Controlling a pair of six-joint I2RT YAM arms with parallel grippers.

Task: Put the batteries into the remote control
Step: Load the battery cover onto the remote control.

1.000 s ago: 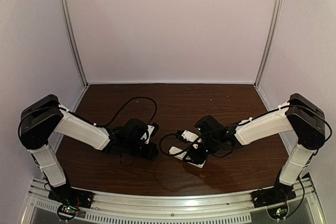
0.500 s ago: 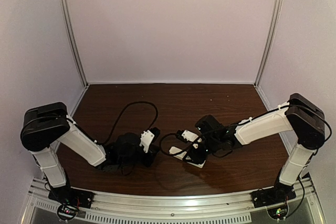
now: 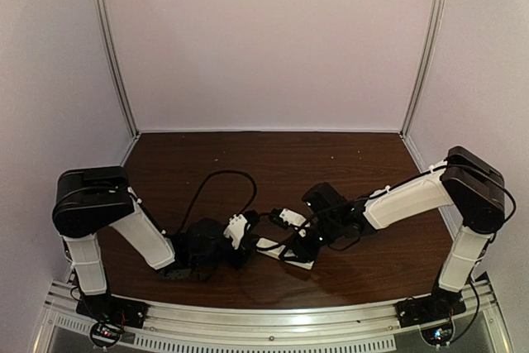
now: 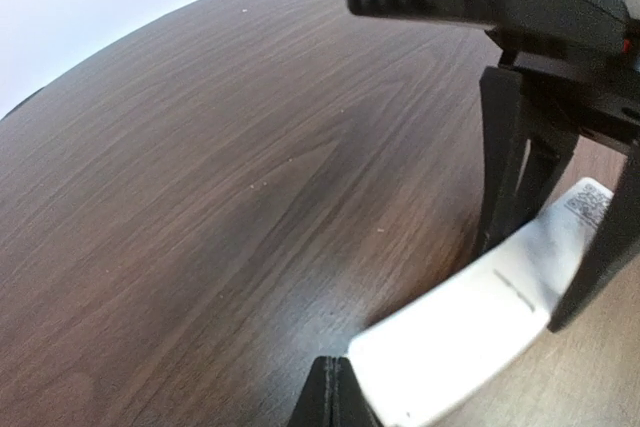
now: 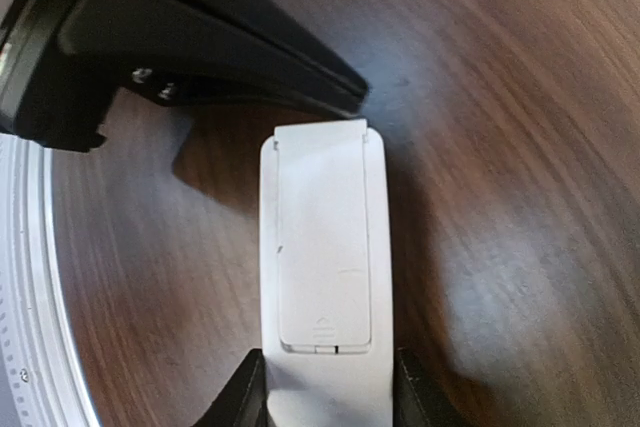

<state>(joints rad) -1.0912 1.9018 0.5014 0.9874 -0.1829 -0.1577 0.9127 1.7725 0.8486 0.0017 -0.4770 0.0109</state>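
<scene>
White and slim, the remote control (image 5: 322,277) lies flat on the brown wooden table (image 3: 273,163) with its back side up. My right claw (image 5: 325,397) pinches one end of it, with one finger on each long side. My left claw (image 4: 335,397) is pressed together. Its tip sits right at the remote's other end, but I cannot tell if it touches.

Crowded at the front middle, open toward the back.
Your closed left gripper (image 5: 345,95) noses right up to one end of the remote control (image 5: 322,267) and the right gripper (image 5: 322,387) clamps the other, so there is no passage between the wrists. A black cable (image 3: 221,176) arches behind the left wrist (a snag risk). The table (image 3: 331,155) beyond it lies open.
</scene>
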